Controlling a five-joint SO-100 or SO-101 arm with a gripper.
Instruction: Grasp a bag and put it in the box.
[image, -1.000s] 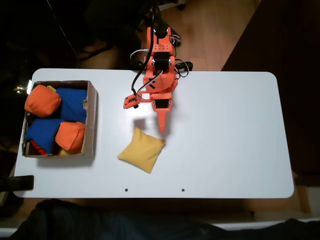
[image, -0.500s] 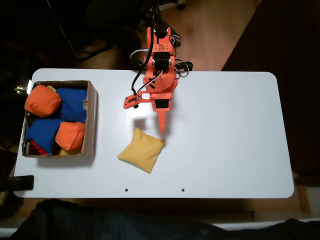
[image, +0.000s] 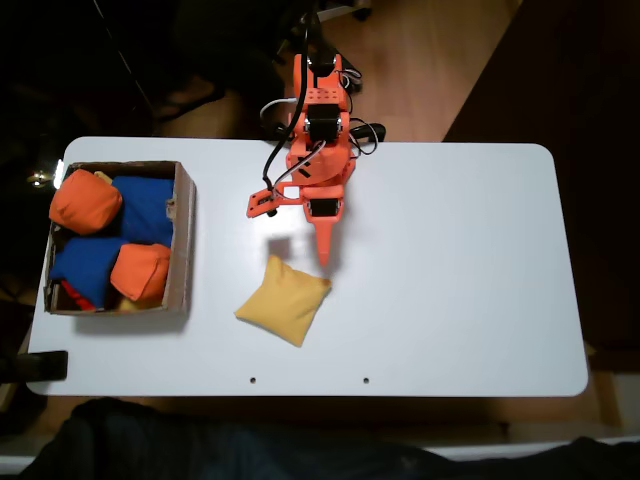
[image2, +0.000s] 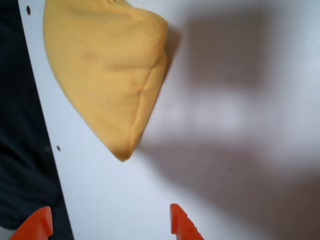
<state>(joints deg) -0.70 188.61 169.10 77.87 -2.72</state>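
The mustard-yellow bag (image: 283, 299) lies flat on the white table, right of the box and just below my gripper (image: 323, 250) in the fixed view. In the wrist view the bag (image2: 107, 70) takes up the upper left, ahead of my two orange fingertips (image2: 181, 224) at the bottom edge. My gripper (image2: 107, 225) is open, with bare table between the tips, and does not touch the bag. The brown cardboard box (image: 185, 240) stands at the table's left end.
Inside the box lie two orange beanbags (image: 86, 200) and blue beanbags (image: 145, 208). The orange arm base (image: 320, 110) sits at the table's far edge. The near table edge (image2: 47, 150) runs close to the bag. White table surface (image: 460, 270) extends to the right.
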